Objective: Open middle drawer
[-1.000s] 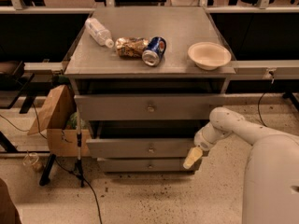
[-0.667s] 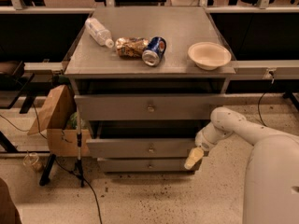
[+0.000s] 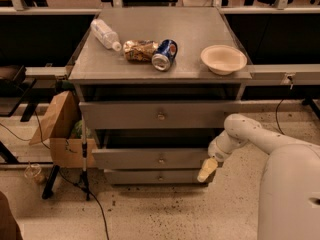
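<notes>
The middle drawer (image 3: 150, 159) sits between the widest and narrowest grey fronts below the tabletop (image 3: 200, 31), a dark gap showing above it. The claw (image 3: 206, 170) hangs at that drawer's right end, well apart from its knob (image 3: 161, 160); whether it is apart or together cannot be told. On the tabletop a pale bowl (image 3: 223, 59) stands near the right edge, a blue can (image 3: 164, 54) lies on its side beside a snack bag (image 3: 140, 49), and a cardboard box (image 3: 62, 151) on the floor holds something green (image 3: 77, 129).
</notes>
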